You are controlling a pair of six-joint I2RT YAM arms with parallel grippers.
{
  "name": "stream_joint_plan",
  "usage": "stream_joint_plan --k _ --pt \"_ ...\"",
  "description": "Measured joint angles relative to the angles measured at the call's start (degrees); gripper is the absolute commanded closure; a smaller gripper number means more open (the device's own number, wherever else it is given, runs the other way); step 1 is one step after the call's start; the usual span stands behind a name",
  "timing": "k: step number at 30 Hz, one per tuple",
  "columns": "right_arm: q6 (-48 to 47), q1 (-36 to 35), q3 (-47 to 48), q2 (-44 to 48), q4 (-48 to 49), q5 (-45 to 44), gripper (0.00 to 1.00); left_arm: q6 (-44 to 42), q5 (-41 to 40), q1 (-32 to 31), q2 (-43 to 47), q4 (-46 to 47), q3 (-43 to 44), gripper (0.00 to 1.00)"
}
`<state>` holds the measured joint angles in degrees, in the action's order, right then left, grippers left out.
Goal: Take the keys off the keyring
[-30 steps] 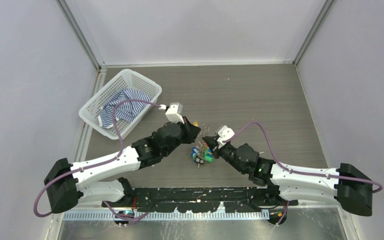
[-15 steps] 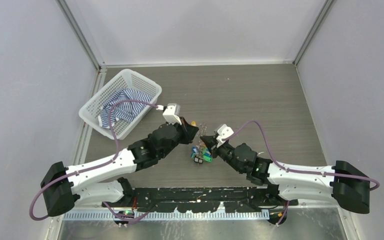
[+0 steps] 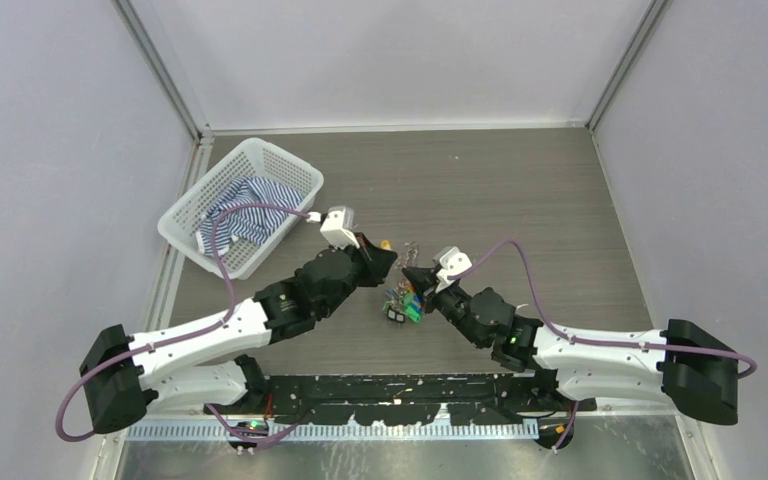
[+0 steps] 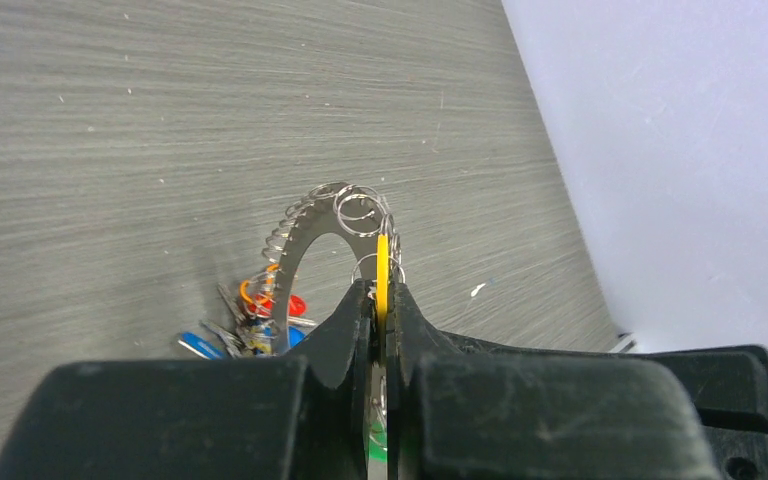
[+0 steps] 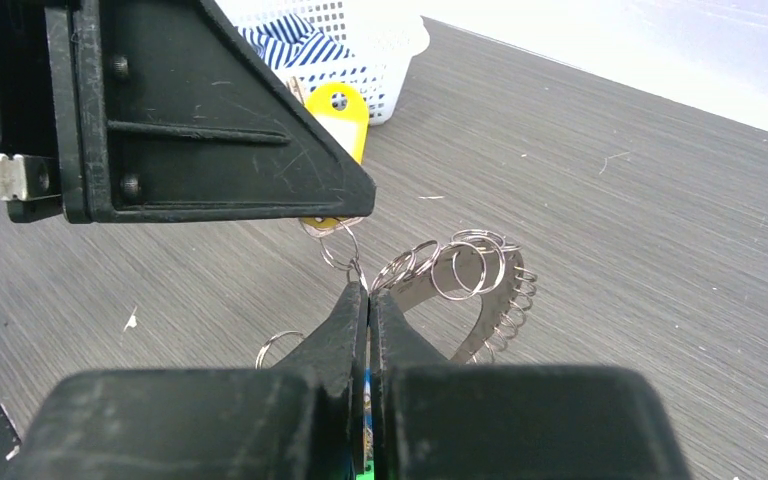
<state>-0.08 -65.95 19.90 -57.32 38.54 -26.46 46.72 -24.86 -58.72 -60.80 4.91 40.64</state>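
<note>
Top external view: both arms meet mid-table, left gripper and right gripper with tips near each other, keys in a coloured clump hanging in the air just beside them. Left wrist: jaws pinched narrow on a yellow tag, keyring arching upright just beyond, strung with small wire loops. Right wrist: jaws clamped shut on the keyring's near end
</note>
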Motion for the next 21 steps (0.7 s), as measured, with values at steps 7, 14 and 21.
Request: stream_joint_plan --k 7,14,21 --pt "0.2 -0.5 -0.2 -2.2 3.3 -3.2 0.99 9.0 -2.0 0.0 0.8 0.8 -2.1 1.0" --pt "6.7 -1.1 2.1 -3.1 -0.5 -7.4 0.99 14.4 -3.8 0.0 1.1 4.6 -5.1 0.99" --pt "9.7 -1.1 2.0 -3.1 0.0 -10.1 0.99 18.9 -5.3 0.0 -1.0 8.0 -5.7 0.99"
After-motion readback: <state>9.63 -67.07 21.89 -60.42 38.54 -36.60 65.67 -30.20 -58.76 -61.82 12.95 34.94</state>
